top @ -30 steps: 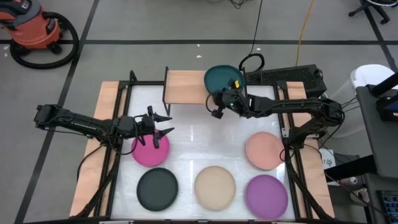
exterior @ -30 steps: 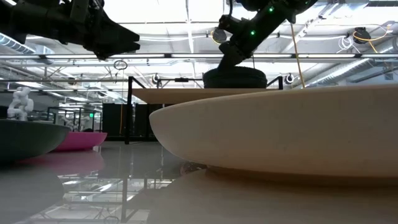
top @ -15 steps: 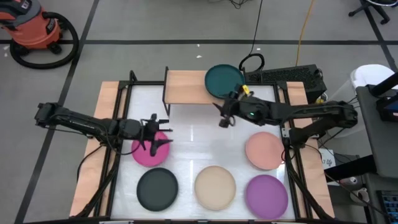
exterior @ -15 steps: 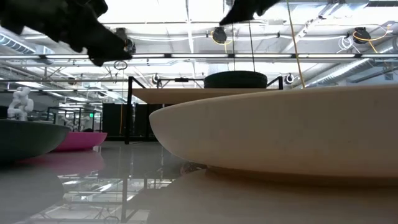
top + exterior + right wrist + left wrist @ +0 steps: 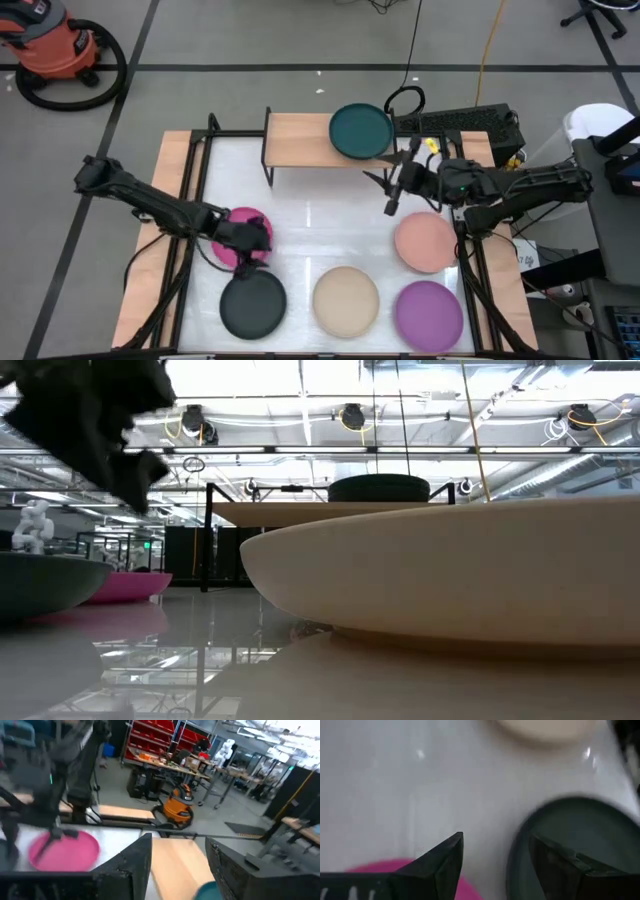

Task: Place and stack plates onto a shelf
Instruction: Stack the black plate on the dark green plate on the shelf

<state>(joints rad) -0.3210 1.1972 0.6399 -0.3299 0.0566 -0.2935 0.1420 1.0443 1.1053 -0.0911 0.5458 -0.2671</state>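
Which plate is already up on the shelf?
The dark teal plate, at the right end of the shelf. The other five plates lie on the white table.

The high view looks straight down on the whole table (image 5: 320,215). The low view sits at tabletop level, tight against the beige plate (image 5: 450,575), facing the shelf (image 5: 290,512). Both wrist views share the magenta plate (image 5: 380,870).

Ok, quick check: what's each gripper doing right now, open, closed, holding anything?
Left gripper: open, empty, low over the magenta plate edge near the charcoal plate.
Right gripper: open, empty, in front of the shelf and its teal plate.
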